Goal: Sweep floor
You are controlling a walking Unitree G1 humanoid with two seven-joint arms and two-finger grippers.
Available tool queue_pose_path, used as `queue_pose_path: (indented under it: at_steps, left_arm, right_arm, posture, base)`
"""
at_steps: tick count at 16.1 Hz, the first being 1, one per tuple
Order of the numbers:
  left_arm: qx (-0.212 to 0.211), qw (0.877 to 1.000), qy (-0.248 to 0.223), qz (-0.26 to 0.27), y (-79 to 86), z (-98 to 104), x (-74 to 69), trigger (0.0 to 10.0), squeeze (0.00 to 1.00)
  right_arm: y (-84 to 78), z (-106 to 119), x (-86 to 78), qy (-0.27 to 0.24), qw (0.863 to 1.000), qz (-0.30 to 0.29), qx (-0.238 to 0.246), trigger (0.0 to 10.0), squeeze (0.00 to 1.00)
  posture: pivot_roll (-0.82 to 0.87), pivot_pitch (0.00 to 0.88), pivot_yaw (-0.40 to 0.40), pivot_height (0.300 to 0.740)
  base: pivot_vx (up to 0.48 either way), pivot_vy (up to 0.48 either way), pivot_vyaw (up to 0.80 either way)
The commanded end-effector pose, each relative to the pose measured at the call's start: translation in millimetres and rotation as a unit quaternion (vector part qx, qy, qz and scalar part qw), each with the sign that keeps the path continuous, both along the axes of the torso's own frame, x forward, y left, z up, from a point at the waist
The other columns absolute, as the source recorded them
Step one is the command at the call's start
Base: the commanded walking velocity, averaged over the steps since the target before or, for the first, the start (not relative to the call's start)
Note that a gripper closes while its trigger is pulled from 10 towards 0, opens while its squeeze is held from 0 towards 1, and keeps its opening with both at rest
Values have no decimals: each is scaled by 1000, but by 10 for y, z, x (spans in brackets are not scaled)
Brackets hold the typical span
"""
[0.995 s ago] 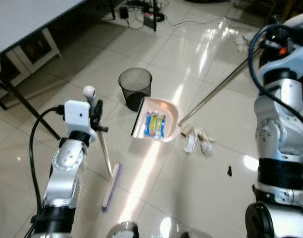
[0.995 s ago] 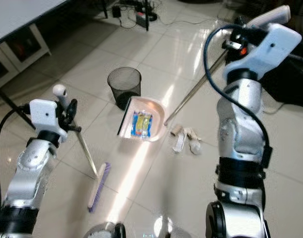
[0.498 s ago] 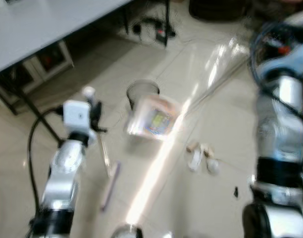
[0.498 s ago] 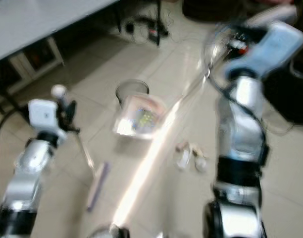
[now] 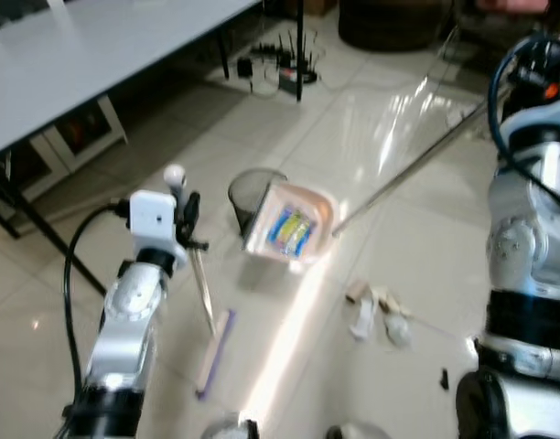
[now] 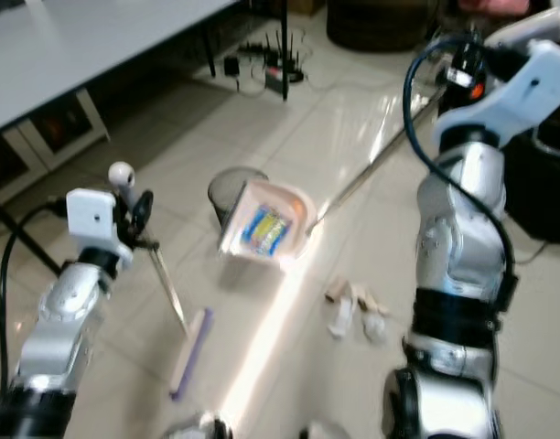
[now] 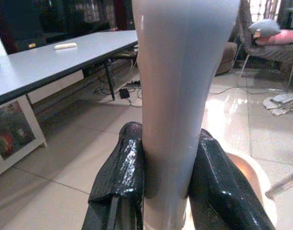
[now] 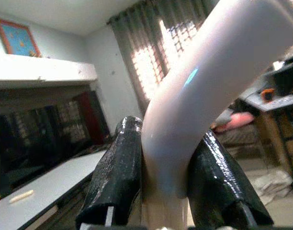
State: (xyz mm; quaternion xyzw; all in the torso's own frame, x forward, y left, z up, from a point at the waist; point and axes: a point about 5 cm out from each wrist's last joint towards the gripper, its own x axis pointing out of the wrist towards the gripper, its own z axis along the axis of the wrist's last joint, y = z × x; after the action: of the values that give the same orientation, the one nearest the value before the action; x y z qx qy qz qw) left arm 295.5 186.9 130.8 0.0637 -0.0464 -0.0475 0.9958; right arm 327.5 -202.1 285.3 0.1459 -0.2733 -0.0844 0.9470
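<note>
Left gripper (image 7: 166,189): jaws pinching the broom handle (image 7: 182,86), fingers (image 7: 118,184) tight on both sides. Broom (image 5: 203,294) stands tilted, white knob above the gripper, head (image 5: 214,350) on the floor to the robot's front-left.

Right gripper (image 8: 166,184): jaws pinching the white curved grip (image 8: 208,91) of the dustpan handle. Its long metal pole (image 5: 413,169) runs diagonally down to the dustpan (image 5: 289,227), which is tipped, pan face toward the camera, just over or against the bin (image 5: 251,194); can't tell if they touch. A blue-yellow wrapper (image 5: 292,230) sits in the pan.

Bin is black mesh, on the tile floor (image 5: 371,128) just behind the pan. Crumpled white scraps (image 5: 375,312) lie on the floor to the right of the pan, well apart from the broom head. Small dark bit (image 5: 444,377) further right, near the right arm.

Grey surface (image 5: 88,55) upper left, cables and a power strip (image 5: 278,64) on the floor beyond its leg.
</note>
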Motion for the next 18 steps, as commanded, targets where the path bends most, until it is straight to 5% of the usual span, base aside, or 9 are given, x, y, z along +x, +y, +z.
queue_pose_path:
  at_steps: [1,18]
  left_arm:
    - [11,1000,-17,1,4,87,10,10000,0]
    - [16,1000,-19,-2,-12,85,16,10000,0]
  right_arm:
    - [11,137,-51,-36,999,6,4,10000,0]
    - [19,129,-39,-43,999,5,12,10000,0]
  posture:
    - [15,87,58,740]
    - [20,70,56,740]
  base:
    - [442,0,0]
    - [445,0,0]
